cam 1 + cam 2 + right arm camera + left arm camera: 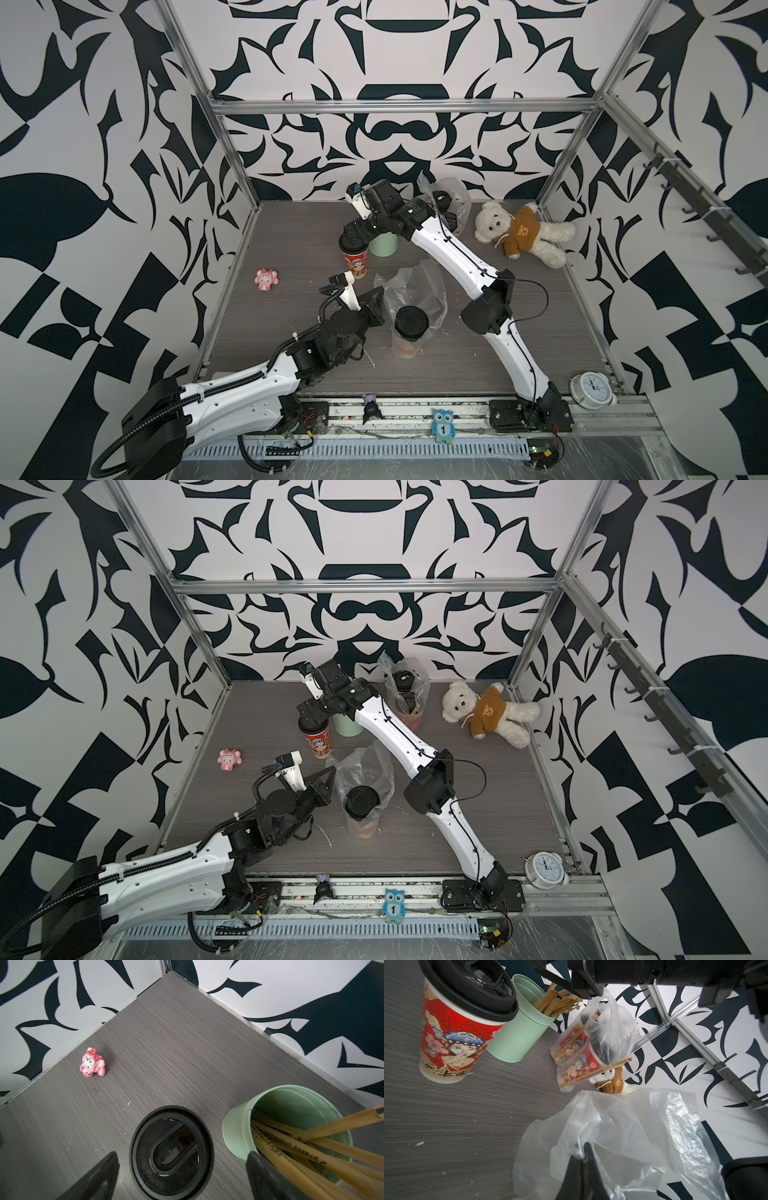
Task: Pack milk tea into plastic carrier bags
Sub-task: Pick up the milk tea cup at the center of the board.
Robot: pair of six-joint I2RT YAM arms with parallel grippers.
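Note:
A red milk tea cup (356,262) (319,746) with a black dome lid (171,1152) stands upright at mid-back of the table. My right gripper (353,240) (182,1155) hangs open just above it, one finger on each side of the lid. A clear plastic carrier bag (417,286) (368,766) (633,1126) stands mid-table with another lidded cup (410,324) (361,803) inside. My left gripper (380,293) (586,1147) is shut on this bag's edge. A second bag (449,199) (604,1043) at the back holds two red cups.
A mint-green cup of sticks (384,244) (286,1118) stands right beside the red cup, under one right finger. A teddy bear (523,232) lies at the back right, a pink toy (266,280) at the left, and an alarm clock (590,386) at the front right corner.

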